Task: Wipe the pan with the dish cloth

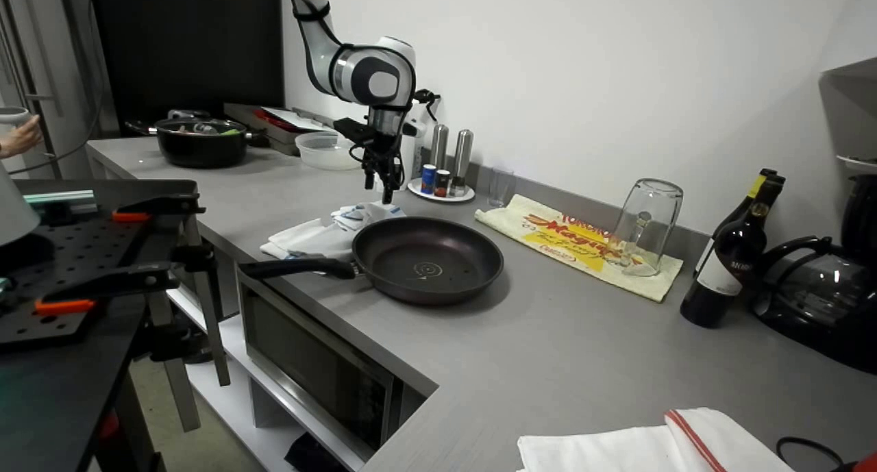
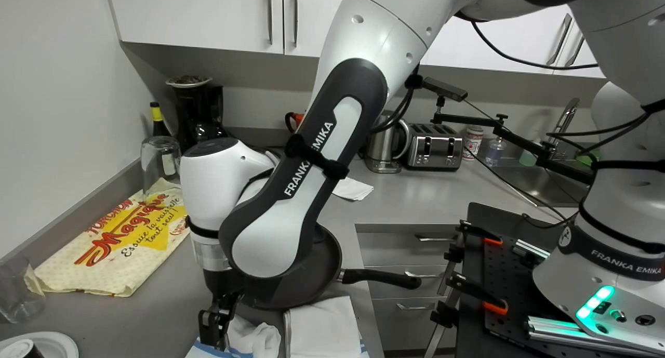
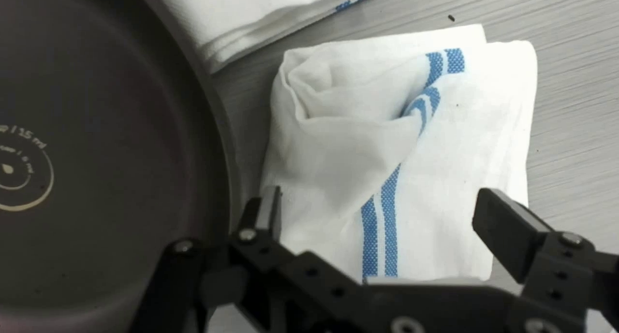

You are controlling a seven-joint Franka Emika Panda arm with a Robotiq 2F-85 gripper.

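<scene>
White arm (image 2: 345,119), black straps (image 2: 316,159), FRANKA EMIKA lettering (image 2: 297,176); black jaws, silver screws (image 3: 247,235).

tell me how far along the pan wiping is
Already done: the gripper seems lined up over the rumpled dish cloth. In hand: picking the cloth up, likely; the jaws stand open and it lies ungripped on the counter. Left: grasp it, then wipe the pan, which has no cloth in it.
</scene>
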